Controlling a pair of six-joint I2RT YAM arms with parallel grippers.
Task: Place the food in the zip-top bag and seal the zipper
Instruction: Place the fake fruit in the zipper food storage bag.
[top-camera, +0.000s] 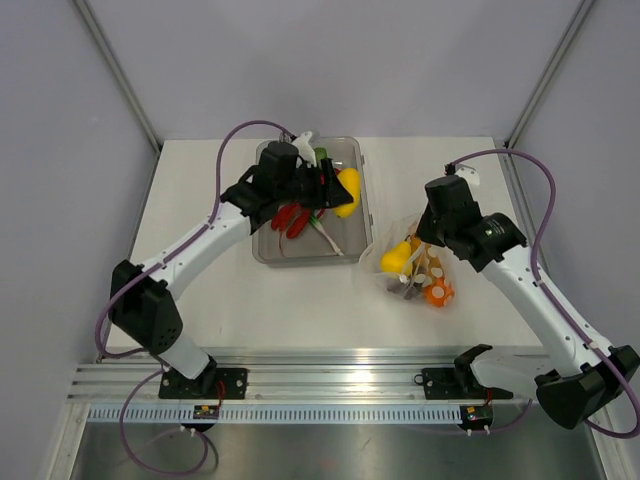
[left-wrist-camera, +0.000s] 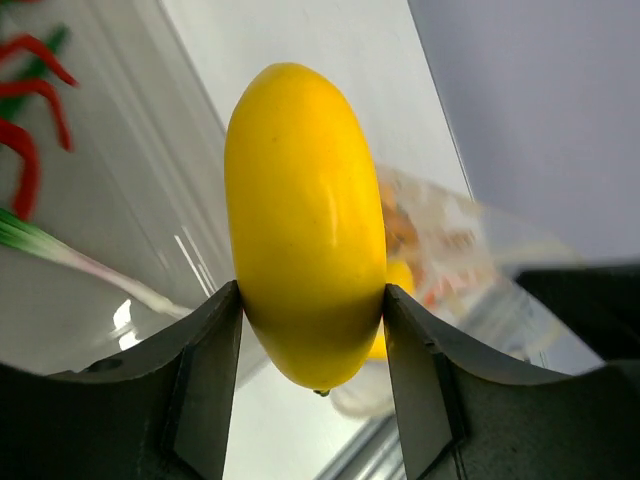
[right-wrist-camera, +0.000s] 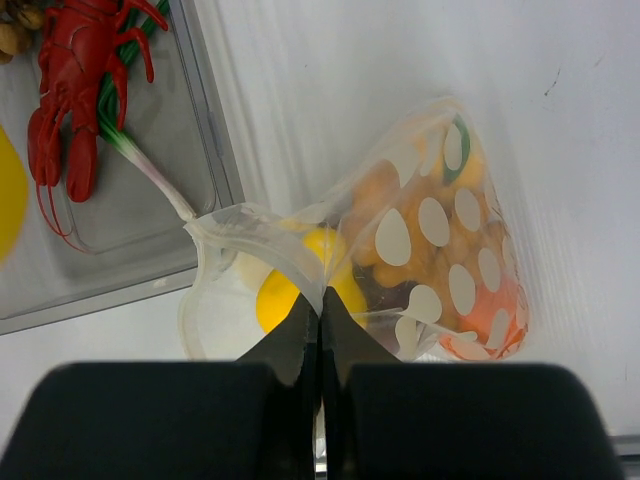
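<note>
My left gripper is shut on a smooth yellow mango, one finger on each side, held above the right part of the clear tray. In the top view the mango sits at the left gripper. The zip-top bag, clear with white dots, lies on the table to the right of the tray, its mouth gaping toward the tray. Orange, yellow and dark food pieces lie inside. My right gripper is shut on the mouth edge of the bag. The zipper is too fine to make out.
The rigid clear tray still holds a red toy lobster, a green-and-white stalk and other red and green pieces. Grey walls enclose the white table; an aluminium rail runs along the near edge.
</note>
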